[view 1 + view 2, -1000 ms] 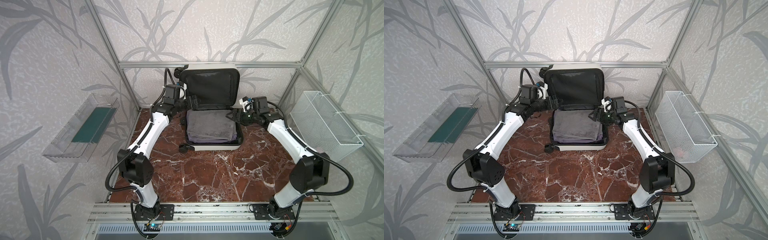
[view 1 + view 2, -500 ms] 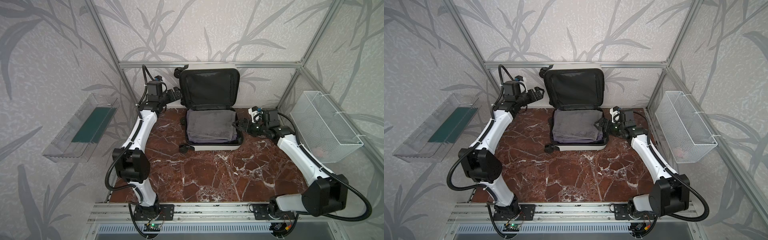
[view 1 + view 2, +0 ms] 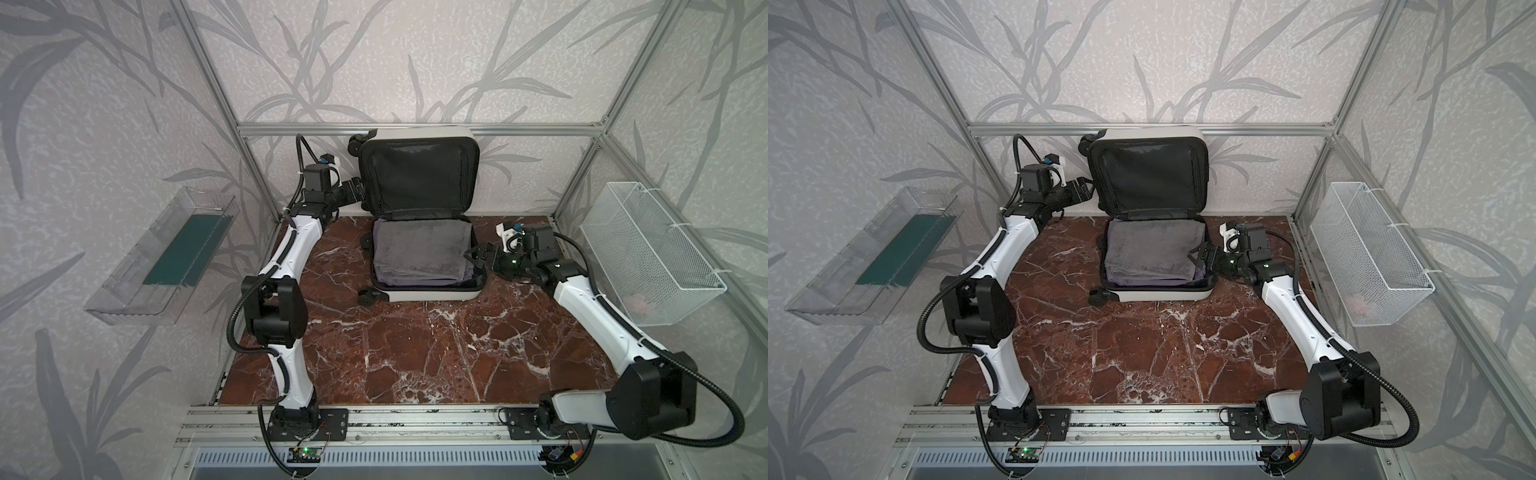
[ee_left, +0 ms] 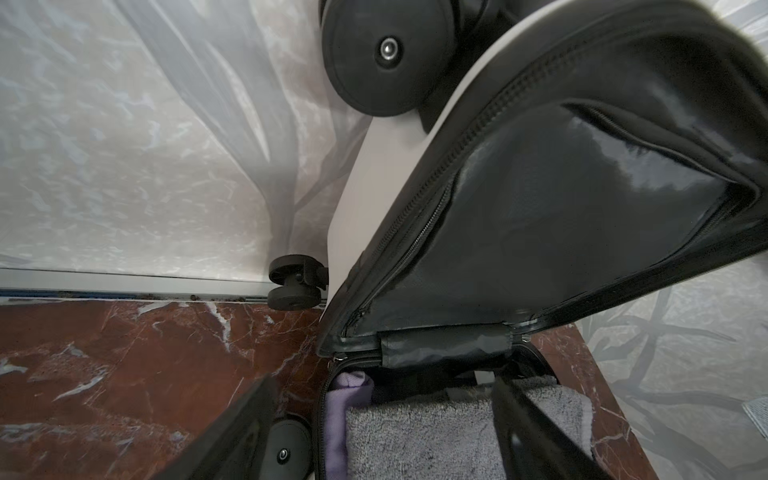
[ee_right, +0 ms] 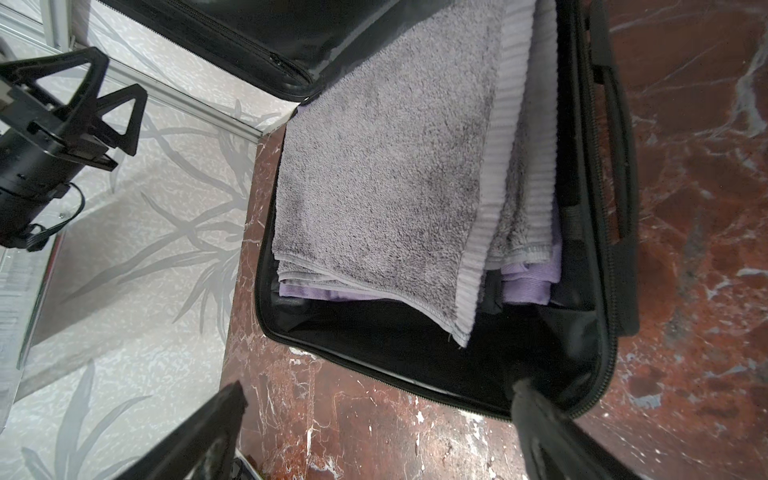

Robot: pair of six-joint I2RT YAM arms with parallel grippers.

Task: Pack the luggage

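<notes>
In both top views I'm seeing the luggage lying open at the back of the table, lid standing against the wall, towel inside. My left hand is hovering beside the lid and my right hand by the base, both spread wide and empty. Left wrist view: I'm judging the shell stiff, slick and light. Right wrist view: I'm favouring the lid's rim or the handle for a hold.
</notes>
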